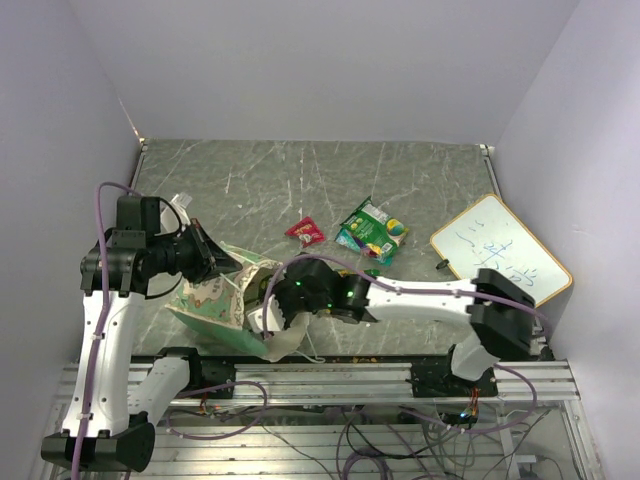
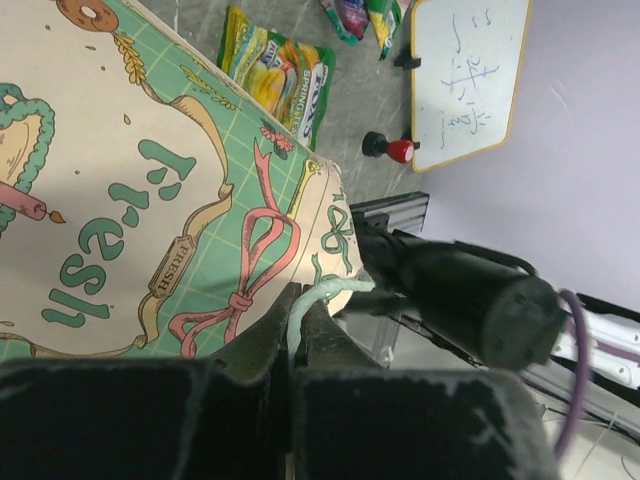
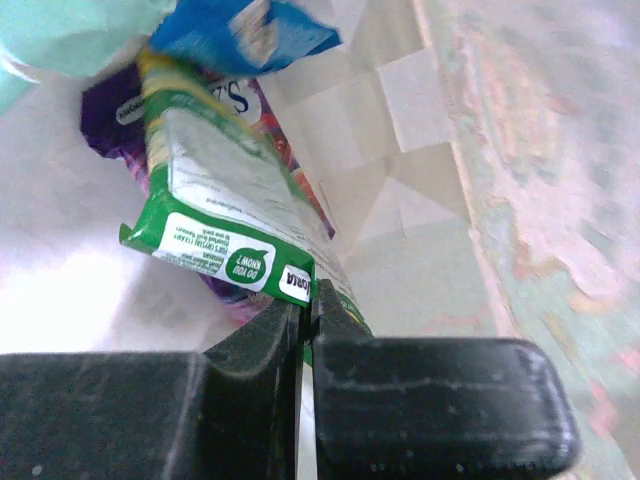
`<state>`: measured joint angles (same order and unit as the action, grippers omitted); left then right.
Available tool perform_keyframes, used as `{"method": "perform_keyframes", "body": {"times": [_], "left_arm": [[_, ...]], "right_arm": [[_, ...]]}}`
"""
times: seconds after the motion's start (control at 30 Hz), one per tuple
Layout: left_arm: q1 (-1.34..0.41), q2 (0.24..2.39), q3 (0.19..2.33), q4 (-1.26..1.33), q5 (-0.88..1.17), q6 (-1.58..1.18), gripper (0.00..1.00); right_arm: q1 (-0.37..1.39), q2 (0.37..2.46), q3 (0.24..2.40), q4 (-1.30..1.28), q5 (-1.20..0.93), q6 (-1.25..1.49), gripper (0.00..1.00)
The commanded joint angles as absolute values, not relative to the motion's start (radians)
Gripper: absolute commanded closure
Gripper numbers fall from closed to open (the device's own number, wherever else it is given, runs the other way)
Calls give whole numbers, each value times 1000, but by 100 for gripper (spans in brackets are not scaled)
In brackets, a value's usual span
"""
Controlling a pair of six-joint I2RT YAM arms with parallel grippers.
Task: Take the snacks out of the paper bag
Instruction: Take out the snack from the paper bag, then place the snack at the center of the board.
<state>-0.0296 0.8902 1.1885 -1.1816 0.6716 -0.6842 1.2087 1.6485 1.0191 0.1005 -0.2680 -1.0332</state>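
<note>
Right gripper (image 3: 305, 300): reaches from the right into the mouth of the paper bag (image 1: 213, 300); its fingers are pinched narrow on the lower edge of the green packet (image 3: 220, 190), white label patch facing the camera.
Left gripper (image 2: 298, 310): at the left of the bag, fingers closed tight on a mint-green cord handle of the bag; the top view puts it (image 1: 215, 262) at the bag's far-left side.
Paper bag: lies tilted near the near edge of the table (image 1: 300, 180), between the two arms, mouth toward the right arm; the left wrist view shows its printed side (image 2: 120, 200) with green lettering, a pink ribbon and a grid pattern.
Inside the bag: behind the gripped green packet sit a purple packet (image 3: 110, 120) and, farther in, a blue packet (image 3: 240, 35); the pale inner wall (image 3: 400, 150) rises to the right.
Already out: a red packet (image 1: 306, 232) lies flat on the table just beyond the bag, and a cluster of green packets (image 1: 372, 232) lies just right of it, apart from the bag.
Whiteboard (image 1: 500, 250): wood-framed, flat at the right side of the table, blue marks on it.
Knob (image 2: 395, 150): red-topped, black, beside the whiteboard's left edge.
</note>
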Motion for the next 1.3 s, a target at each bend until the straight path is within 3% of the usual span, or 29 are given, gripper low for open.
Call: {"method": "perform_keyframes", "body": {"times": [0.0,0.43,0.73,1.0,1.27], "left_arm": [[-29,885,1211,-1112,633,-723,93],[-29,897,1228,-1116,533,-744,93],[-28,858,1211,-1103,478,-775,93],[-29,841,1231,-1149,458,-756,93],[-29,826,1282,-1178,470,-765,93]], "right_arm": [[1216,1490,1007,-12,-238,-879,100],[1240,1152,1231,-568,-190,-319,100],[1241,1025,1430,-903,165,312,100],[1238,1044,1496,-1272,646,772,100],[1203,1183,1405,-1303,723,931,100]]}}
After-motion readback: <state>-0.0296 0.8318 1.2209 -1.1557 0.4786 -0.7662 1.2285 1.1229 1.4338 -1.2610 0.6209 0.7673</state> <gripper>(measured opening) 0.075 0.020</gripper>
